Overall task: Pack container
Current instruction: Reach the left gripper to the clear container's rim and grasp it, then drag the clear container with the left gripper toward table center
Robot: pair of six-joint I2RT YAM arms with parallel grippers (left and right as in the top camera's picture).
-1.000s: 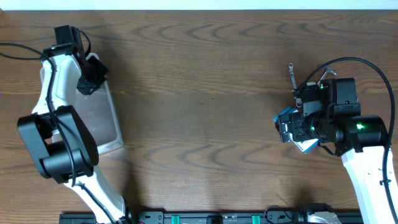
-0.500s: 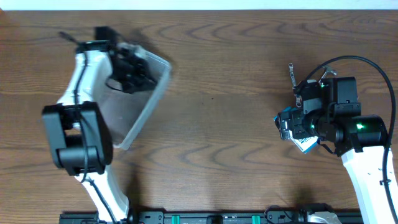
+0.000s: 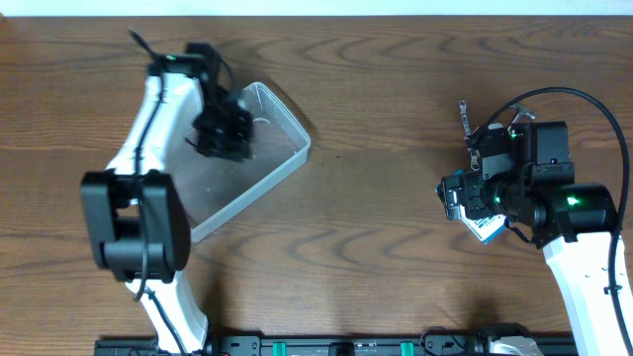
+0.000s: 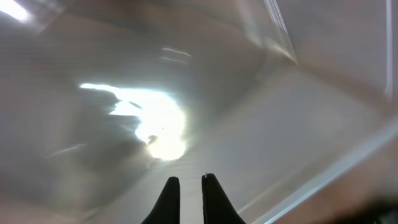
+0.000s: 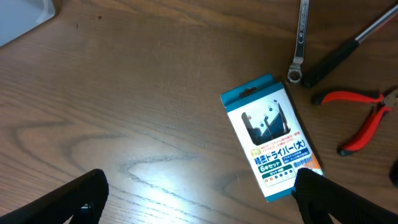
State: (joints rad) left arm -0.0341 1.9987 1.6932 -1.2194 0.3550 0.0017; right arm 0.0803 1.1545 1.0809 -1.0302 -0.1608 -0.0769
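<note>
The clear plastic container [image 3: 259, 168] lies slanted on the table's left half. My left gripper [image 3: 224, 135] is over its inside, and its fingers [image 4: 186, 181] are shut, clear of the container's thin wall [image 4: 292, 124], with the blurred tub filling that view. My right gripper [image 3: 467, 204] hovers open and empty over the table's right side. In the right wrist view its fingers [image 5: 199, 186] are spread wide, with the right finger over the corner of a blue-and-white screwdriver-bit packet [image 5: 270, 137]. A corner of the container [image 5: 22, 18] shows at the top left of that view.
Beyond the packet lie a silver wrench [image 5: 300, 37], a black-handled tool [image 5: 339, 53] and red-handled pliers [image 5: 364, 118]. The wrench [image 3: 463, 119] and the packet's corner [image 3: 486, 231] show overhead by the right arm. Bare wooden tabletop lies between the arms.
My left arm has swung right and the container has moved with it, turning from upright along the left edge to slanted nearer the middle. The right arm has not moved.
</note>
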